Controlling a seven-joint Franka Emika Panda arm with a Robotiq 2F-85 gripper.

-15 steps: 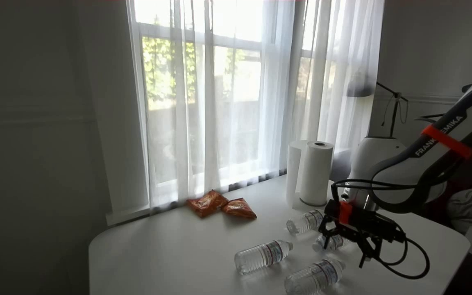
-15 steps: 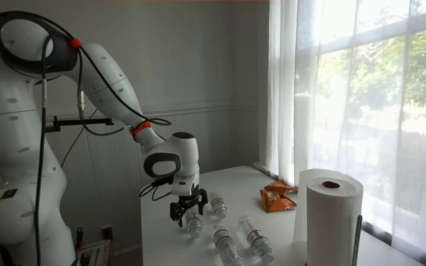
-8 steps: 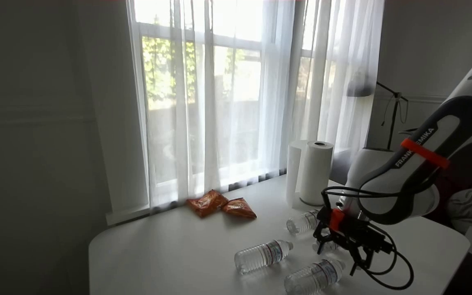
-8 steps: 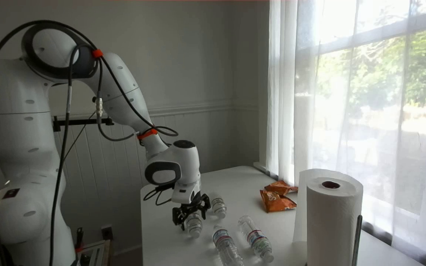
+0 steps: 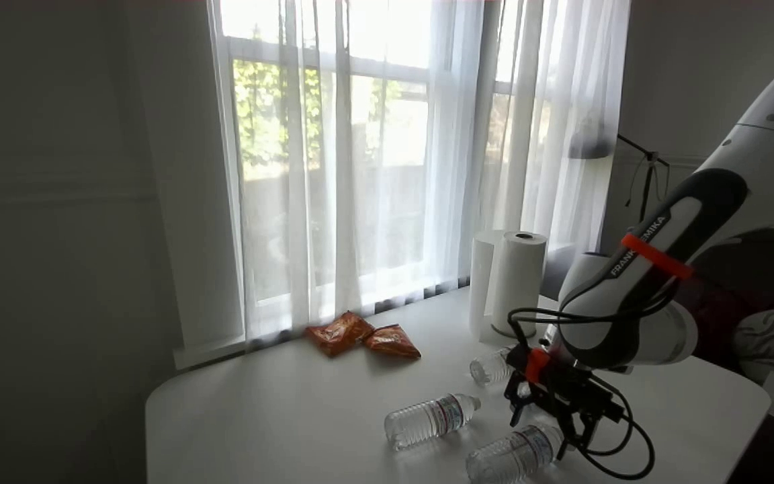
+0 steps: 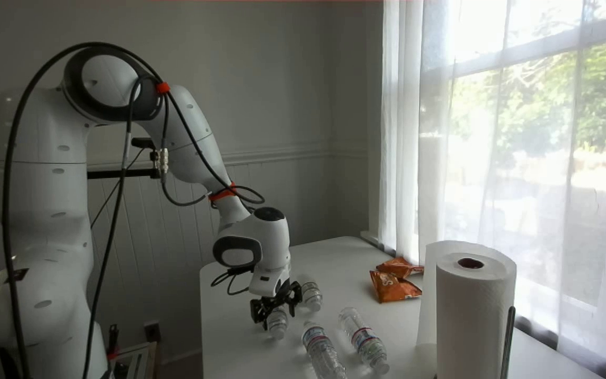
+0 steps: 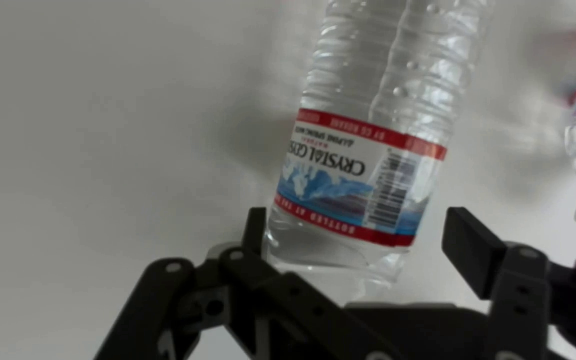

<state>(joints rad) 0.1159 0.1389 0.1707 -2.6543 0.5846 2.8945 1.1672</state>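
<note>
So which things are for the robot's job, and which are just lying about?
Seems part of the job:
the gripper, its jaws open
the water bottle nearest it

Probably just lying about:
three other bottles
two orange bags
the standing paper towel roll

A bottle (image 7: pixel 373 140) reads “CRYSTAL”; the arm (image 5: pixel 686 208), “FRANK” and “EMIKA”.
</note>
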